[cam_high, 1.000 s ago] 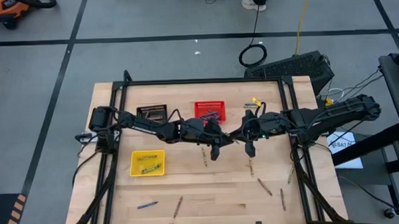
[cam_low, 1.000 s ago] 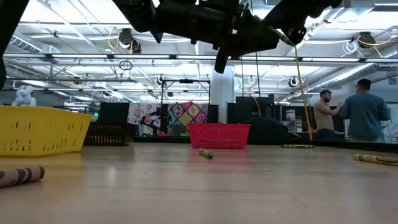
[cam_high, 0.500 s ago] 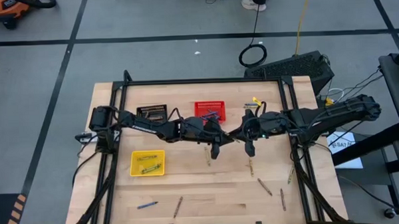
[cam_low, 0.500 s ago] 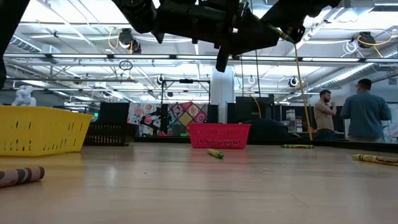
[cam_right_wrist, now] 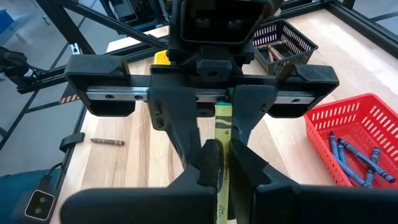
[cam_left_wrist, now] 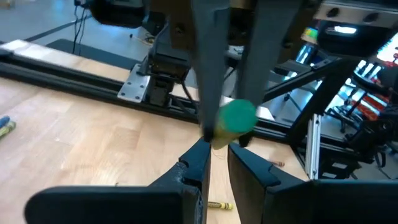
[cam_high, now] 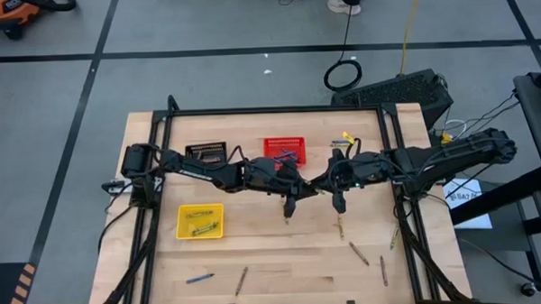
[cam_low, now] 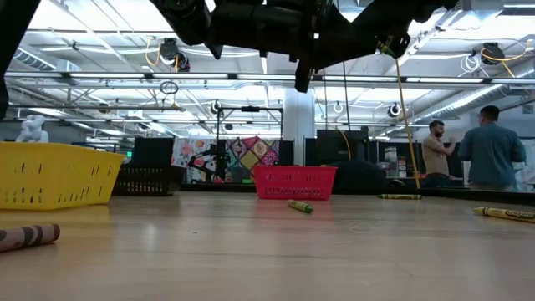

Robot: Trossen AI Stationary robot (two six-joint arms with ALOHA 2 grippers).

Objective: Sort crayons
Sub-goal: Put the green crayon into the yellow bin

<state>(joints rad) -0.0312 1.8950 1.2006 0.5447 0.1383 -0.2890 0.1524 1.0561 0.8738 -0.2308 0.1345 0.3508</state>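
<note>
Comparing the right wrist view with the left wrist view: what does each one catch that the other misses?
Only the right wrist view: the red basket with blue crayons, the black basket, a loose brown crayon, and the left hand head-on. Only the left wrist view: a yellow crayon lying flat, and the right hand from in front. Both: the wooden table and the yellow-green crayon gripped by the right hand.

We cannot see the lower end of the green crayon [cam_right_wrist: 222,134], hidden behind the right gripper's fingers [cam_right_wrist: 208,163]. In the low view, both arms are cut off by the top edge, and the brown crayon [cam_low: 28,236] by the left edge.
</note>
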